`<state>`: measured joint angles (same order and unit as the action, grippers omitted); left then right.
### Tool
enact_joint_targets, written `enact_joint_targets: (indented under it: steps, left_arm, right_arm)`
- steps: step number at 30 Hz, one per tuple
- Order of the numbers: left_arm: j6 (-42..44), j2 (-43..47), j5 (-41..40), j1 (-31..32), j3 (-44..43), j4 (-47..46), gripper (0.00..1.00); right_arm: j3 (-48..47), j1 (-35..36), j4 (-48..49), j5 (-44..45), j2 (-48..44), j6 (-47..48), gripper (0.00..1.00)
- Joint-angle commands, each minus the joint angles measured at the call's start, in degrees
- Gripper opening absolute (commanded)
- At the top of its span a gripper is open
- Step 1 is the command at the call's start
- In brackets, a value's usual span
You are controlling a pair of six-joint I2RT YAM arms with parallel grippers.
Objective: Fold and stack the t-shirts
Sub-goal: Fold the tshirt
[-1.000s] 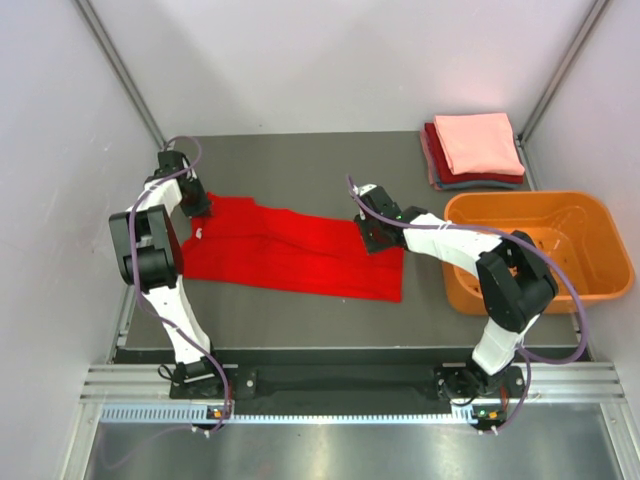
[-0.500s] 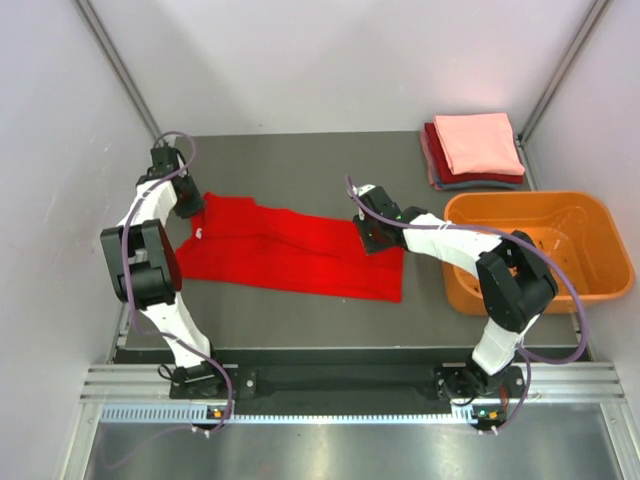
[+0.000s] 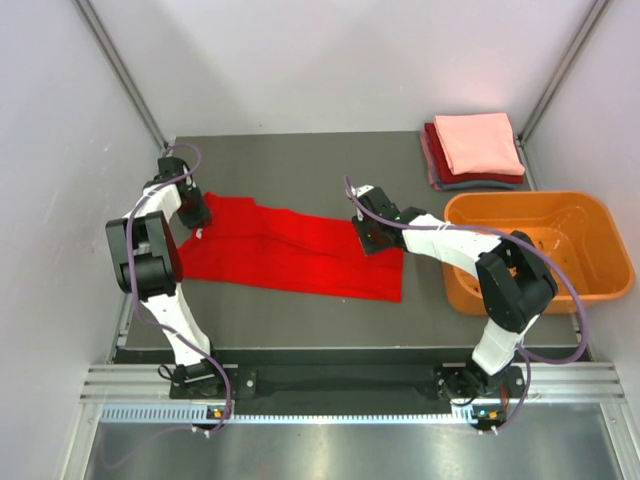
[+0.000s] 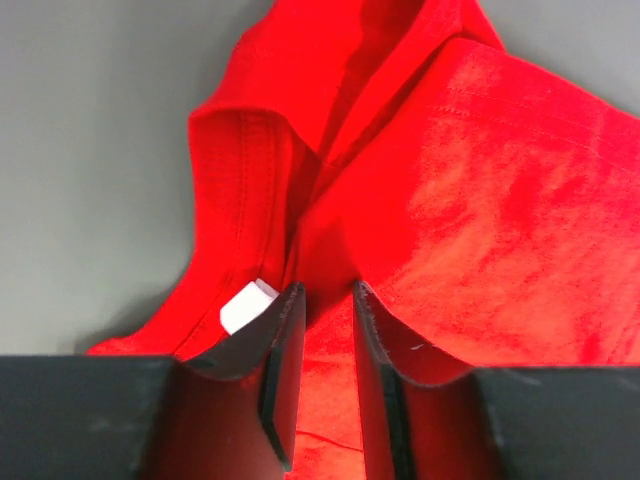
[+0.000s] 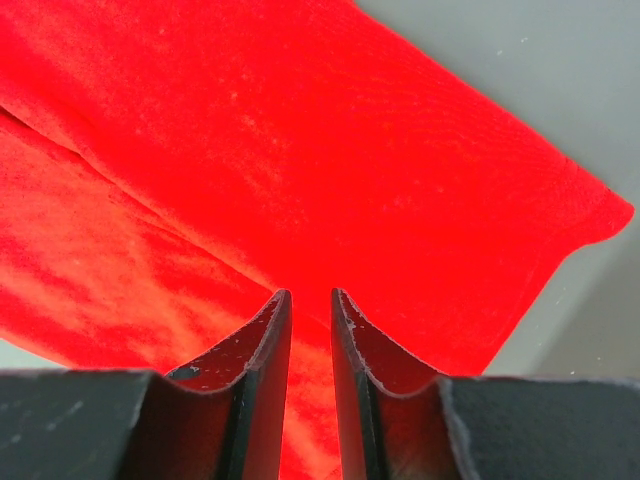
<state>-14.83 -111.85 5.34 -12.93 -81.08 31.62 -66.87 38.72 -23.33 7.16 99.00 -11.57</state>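
T-shirts: four in all.
- Spread out: one, bright red t-shirt [image 3: 290,255].
- Folded, in single stack: three, namely salmon-pink t-shirt [image 3: 478,142], dark red t-shirt [image 3: 433,150], grey-blue t-shirt [image 3: 470,184].

Orange plastic basket [image 3: 525,200]: one.
Grippers: two, left gripper [image 3: 195,212] and right gripper [image 3: 368,232]; two fingers each.
White neck label [image 4: 245,305]: one.

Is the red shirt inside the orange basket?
No, the red shirt lies spread out on the table, off to the left of the orange basket and apart from it.
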Motion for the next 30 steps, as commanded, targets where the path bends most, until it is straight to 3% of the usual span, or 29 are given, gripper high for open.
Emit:
enact_joint_targets:
  steps: [1,4,5,6,14,30]
  left_arm:
    - [1.0,-0.1,1.0,0.0,-0.7,1.2,0.27]
    - [1.4,-1.3,1.2,0.0,-2.1,3.0,0.12]
    - [1.3,-1.1,1.3,-0.1,-2.2,3.1,0.02]
    - [0.9,-0.7,0.9,0.1,-2.2,3.4,0.00]
    - [-2.4,7.3,-2.7,0.9,-0.9,4.3,0.00]
    - [-5.9,14.6,-7.7,1.3,11.6,4.5,0.00]
  right_arm:
    - [-1.3,0.9,2.2,-0.6,-1.9,0.5,0.24]
    - [-0.9,0.9,2.3,-0.6,-2.4,0.3,0.23]
    - [-0.5,0.9,2.3,-0.6,-2.8,0.4,0.24]
    - [-0.3,0.9,2.6,-0.4,-3.0,0.3,0.24]
    - [1.2,0.9,3.4,-0.7,-4.2,0.1,0.24]
    - [2.4,1.2,5.0,-2.2,-4.2,0.1,0.24]
